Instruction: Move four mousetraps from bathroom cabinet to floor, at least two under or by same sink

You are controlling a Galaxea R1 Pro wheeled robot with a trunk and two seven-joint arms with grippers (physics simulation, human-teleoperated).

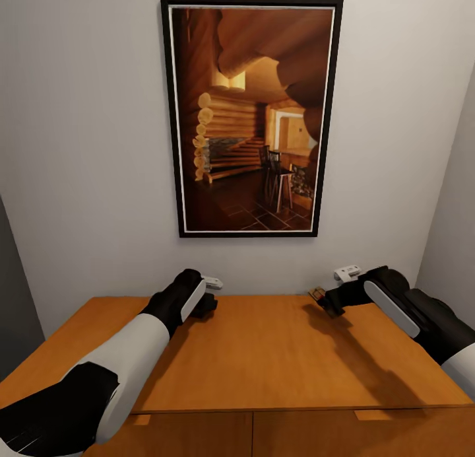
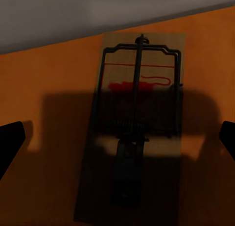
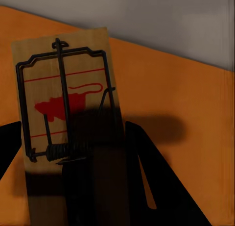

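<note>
Lying flat on the orange-brown top of the cabinet [image 1: 264, 351], midway between the widely parted fingers of the left gripper [image 2: 117, 138]: one mousetrap [image 2: 134, 113], a pale wooden board carrying a dark wire frame, a coil spring and a red mouse print, long axis running straight ahead of the fingers toward the cabinet's back edge. Sitting between the closed-in fingers of the right gripper [image 3: 73, 125]: a second mousetrap [image 3: 63, 103], same board, wire and red print, sticking out beyond the fingertips near the cabinet's back edge.
</note>
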